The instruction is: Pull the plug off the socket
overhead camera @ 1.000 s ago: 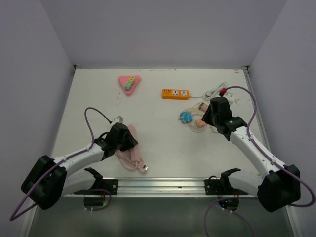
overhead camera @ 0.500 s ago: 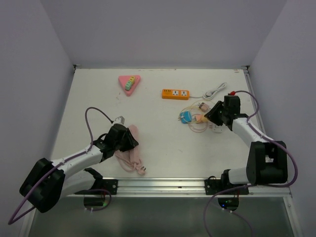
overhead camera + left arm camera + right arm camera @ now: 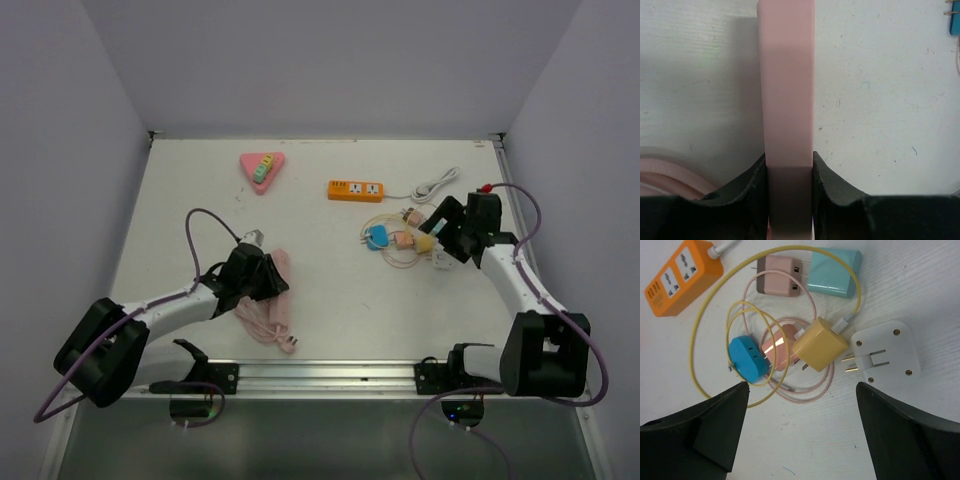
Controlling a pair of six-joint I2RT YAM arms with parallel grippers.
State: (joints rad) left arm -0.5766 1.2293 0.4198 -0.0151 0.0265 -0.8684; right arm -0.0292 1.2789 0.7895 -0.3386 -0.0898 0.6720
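Pinching pink socket (image 3: 787, 90) edges: left gripper (image 3: 788, 161).

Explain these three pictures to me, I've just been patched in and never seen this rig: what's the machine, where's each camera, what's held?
It is two robot arms bolted at the near edge of a white table, each ending in a two-finger pincer. The wide picture looks down from above and behind them; the other two come from cameras on the wrists. The left pincer is shut on a pink bar, probably a socket strip, with a pink cord coiled beside it. The right pincer is open, holding nothing, above a tangle of chargers: a blue plug, a yellow adapter and a white adapter among them. Farther back lie an orange power strip and a pink triangular block.
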